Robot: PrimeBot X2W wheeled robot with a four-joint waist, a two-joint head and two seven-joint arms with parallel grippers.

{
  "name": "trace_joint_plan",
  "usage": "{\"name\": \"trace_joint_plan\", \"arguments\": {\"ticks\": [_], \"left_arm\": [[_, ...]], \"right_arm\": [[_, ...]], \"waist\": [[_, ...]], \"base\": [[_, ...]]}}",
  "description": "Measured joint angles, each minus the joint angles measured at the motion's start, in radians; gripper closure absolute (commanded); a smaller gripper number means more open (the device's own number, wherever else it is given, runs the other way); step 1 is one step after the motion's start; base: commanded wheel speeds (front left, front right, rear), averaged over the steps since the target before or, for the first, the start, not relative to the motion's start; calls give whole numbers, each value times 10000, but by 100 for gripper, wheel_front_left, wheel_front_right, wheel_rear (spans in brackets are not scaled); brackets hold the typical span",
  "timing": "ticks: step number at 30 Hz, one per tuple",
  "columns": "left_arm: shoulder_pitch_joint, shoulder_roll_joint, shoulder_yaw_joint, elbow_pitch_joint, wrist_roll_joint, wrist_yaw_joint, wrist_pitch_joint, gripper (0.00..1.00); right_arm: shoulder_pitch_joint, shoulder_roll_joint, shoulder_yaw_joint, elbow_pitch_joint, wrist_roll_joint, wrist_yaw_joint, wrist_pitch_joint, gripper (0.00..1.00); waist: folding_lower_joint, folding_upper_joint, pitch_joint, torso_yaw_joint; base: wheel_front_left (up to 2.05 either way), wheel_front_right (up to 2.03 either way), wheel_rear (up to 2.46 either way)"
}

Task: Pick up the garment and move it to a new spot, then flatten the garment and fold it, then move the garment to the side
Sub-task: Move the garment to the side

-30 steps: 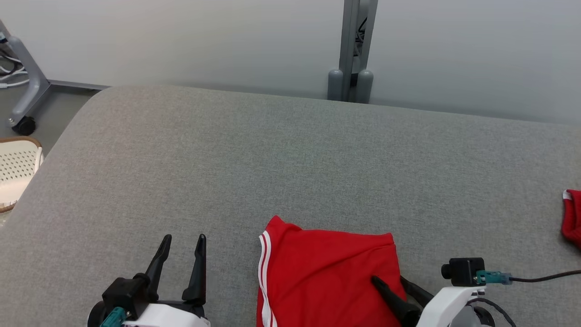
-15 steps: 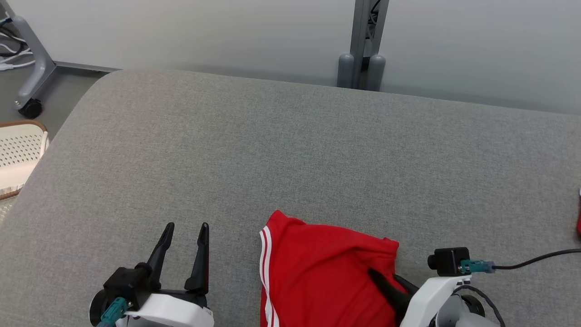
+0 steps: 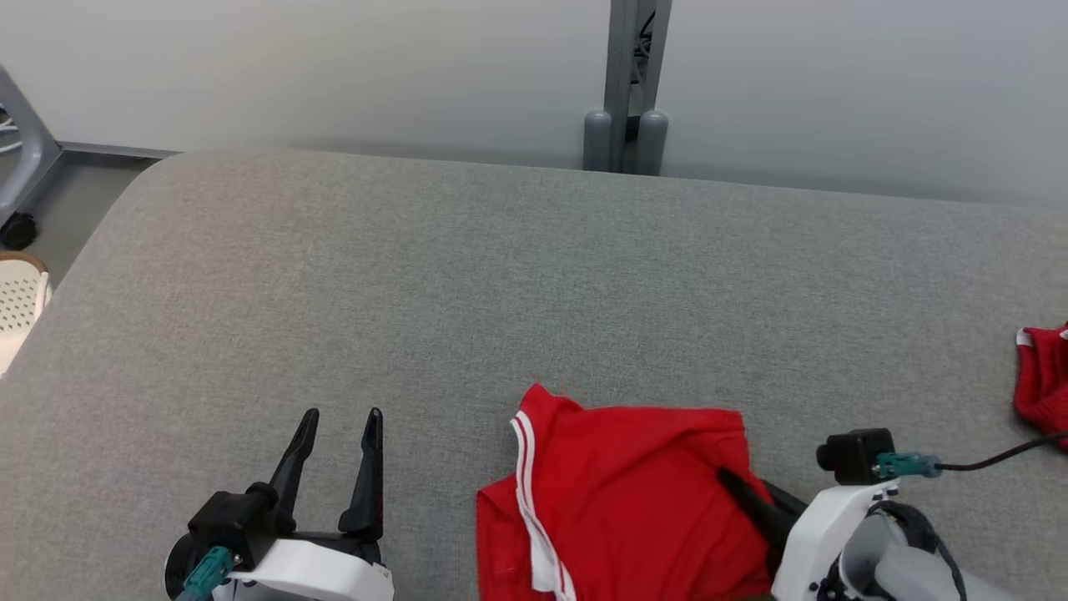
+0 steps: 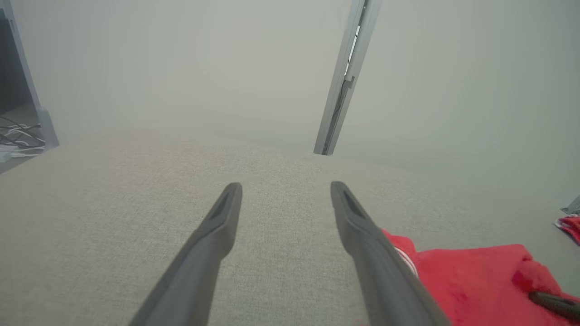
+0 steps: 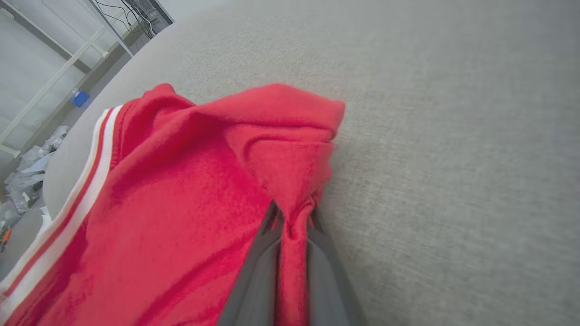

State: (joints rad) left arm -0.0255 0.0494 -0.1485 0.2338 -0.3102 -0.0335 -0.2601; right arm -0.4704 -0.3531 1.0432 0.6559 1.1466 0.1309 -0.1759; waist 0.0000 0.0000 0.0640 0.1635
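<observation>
My right tool [image 5: 292, 216] is pinched on a fold of the red garment [image 3: 634, 484] near the table's [image 3: 501, 275] front edge. Left tool [image 3: 338, 420] is spread wide, holding nothing. Looks like the pickup step, so next I'd lift it clear and carry it over.

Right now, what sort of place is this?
Probably a lab or test room: a grey fabric-covered table, a metal post between plain pale wall panels, and loose cables on the floor.

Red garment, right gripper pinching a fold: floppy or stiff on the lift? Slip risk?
Likely floppy: the red garment bunches into soft folds where the right gripper pinches it, so the rest should drape. Fuzzy knit probably won't slip, but may drag on the grey fabric surface.
</observation>
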Motion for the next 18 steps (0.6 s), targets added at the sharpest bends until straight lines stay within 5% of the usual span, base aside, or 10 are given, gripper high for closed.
{"name": "trace_joint_plan", "arguments": {"ticks": [18], "left_arm": [[-284,-6,-431,-282,-671,347,0,0]], "right_arm": [[-2235,-3691,-355,-497,-1175,0,711,100]], "waist": [[0,0,655,-1196]], "base": [[0,0,0]]}}
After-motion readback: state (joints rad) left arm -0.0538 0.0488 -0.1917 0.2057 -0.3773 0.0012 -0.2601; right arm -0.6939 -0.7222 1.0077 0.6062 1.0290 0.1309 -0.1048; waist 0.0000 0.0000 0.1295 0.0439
